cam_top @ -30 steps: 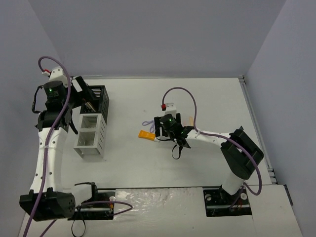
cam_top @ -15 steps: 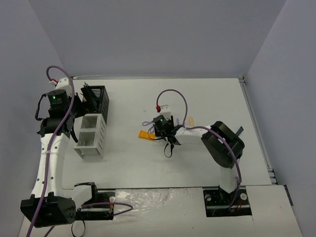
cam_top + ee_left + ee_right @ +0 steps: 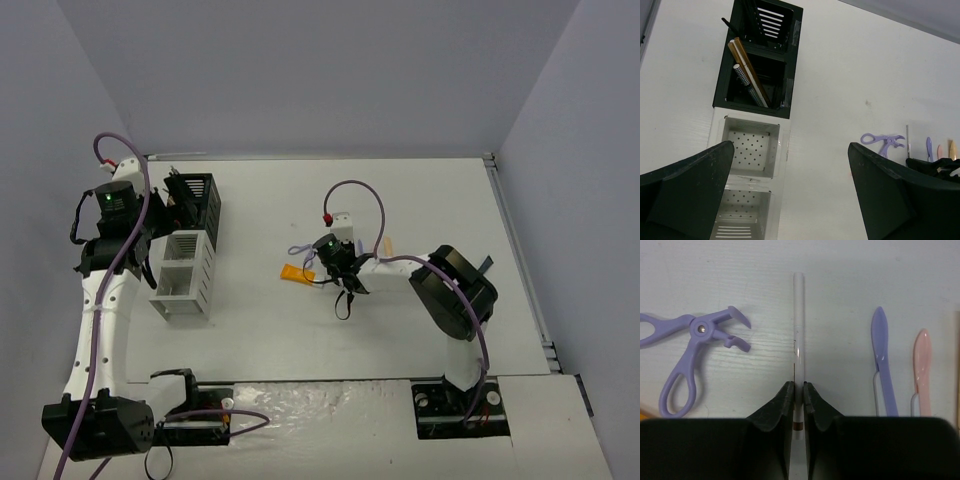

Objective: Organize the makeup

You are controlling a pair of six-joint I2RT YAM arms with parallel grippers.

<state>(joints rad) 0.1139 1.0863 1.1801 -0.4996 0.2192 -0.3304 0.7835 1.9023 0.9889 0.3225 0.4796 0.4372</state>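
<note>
The right claw (image 3: 797, 392) is pinched narrow on the thin white pencil (image 3: 798, 330). The pencil lies flat on the bench (image 3: 840, 270), running from 12 to 6 o'clock in the wrist view. Most of its visible length reaches out past the pads toward 12 o'clock, and its near end shows between the fingers. If the grip is as far off-centre as it looks, the long free end may droop or swivel on the lift. A stick this thin could also slip out altogether.

The purple looped tool (image 3: 695, 355) lies near at 9 o'clock, with a purple spatula (image 3: 881, 350) and a pink spatula (image 3: 921, 360) at 3 o'clock. A swinging tip could knock any of them askew.

In the top view the rack (image 3: 788, 90) sits well apart, at 9 o'clock from this claw. Its black compartment already holds leaning pencils (image 3: 747, 75) — a tilted pencil might catch the rim or jam against them. The left claw (image 3: 790, 147) hangs wide and empty right over the rack — the two arms could crowd each other at the drop-off.
</note>
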